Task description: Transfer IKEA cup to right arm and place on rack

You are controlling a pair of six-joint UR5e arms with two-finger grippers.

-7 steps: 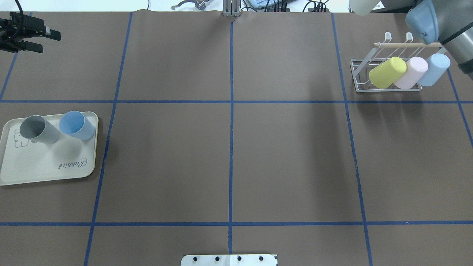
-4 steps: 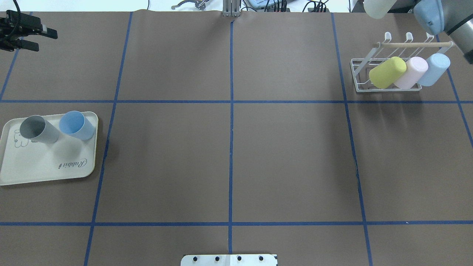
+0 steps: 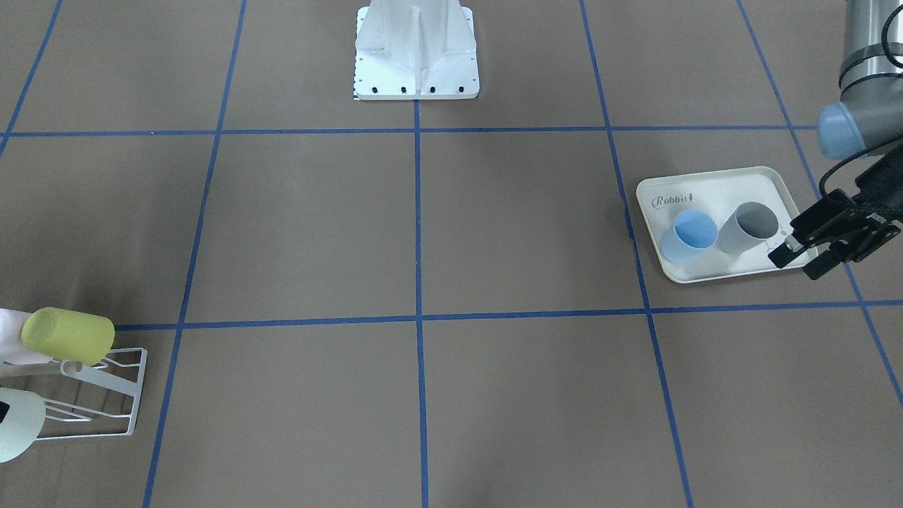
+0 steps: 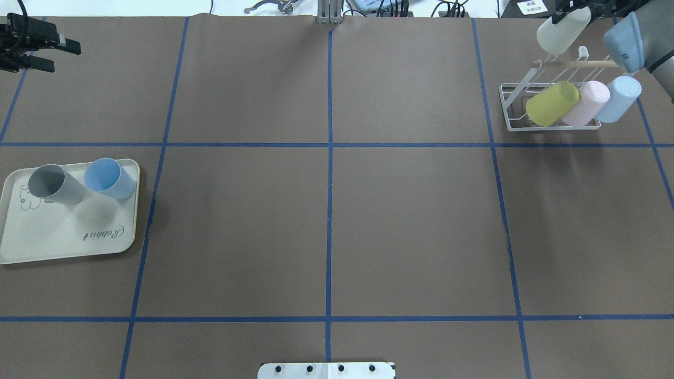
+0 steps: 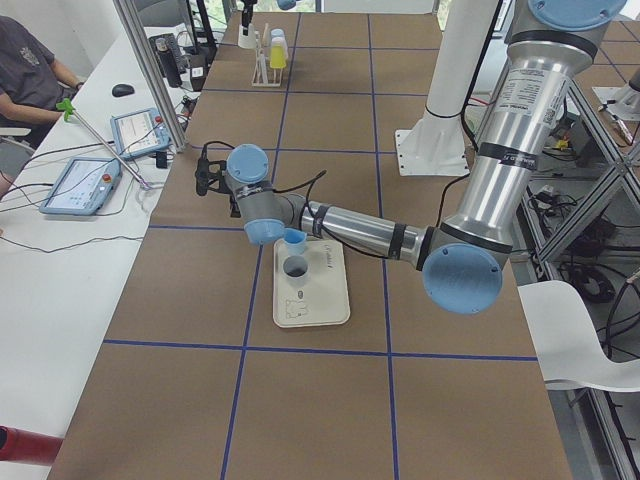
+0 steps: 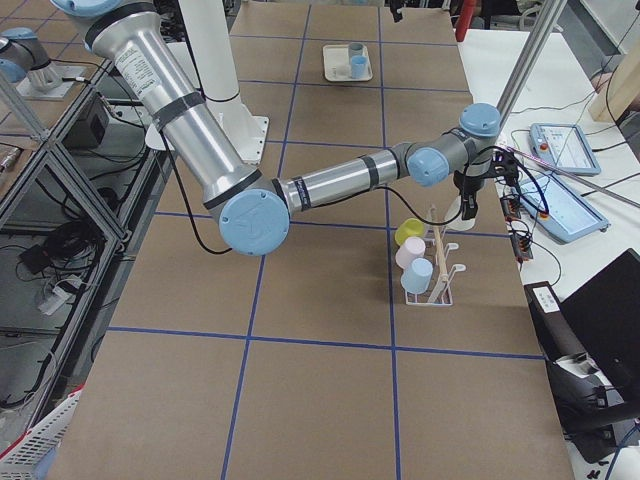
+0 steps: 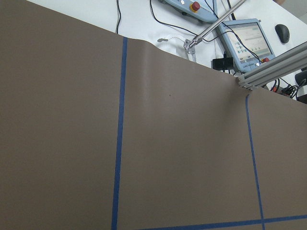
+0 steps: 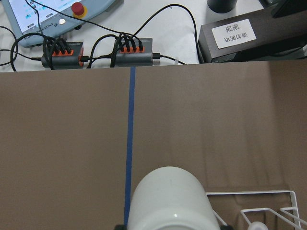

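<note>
White cup (image 4: 562, 32) has moved down toward the rack (image 4: 513, 113) dowel.

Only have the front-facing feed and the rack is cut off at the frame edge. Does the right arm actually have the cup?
Observer: Yes. Overhead shows the right gripper shut on a white cup, held in the air at the wooden dowel side of the rack, not yet set on it.
Operator: How many cups are already on it? I can make out a yellow one and only a sliver of something next to it.
Observer: Three, lying tilted side by side: the yellow cup, a pink cup in the middle and a light blue cup at the end nearest the right arm.
</note>
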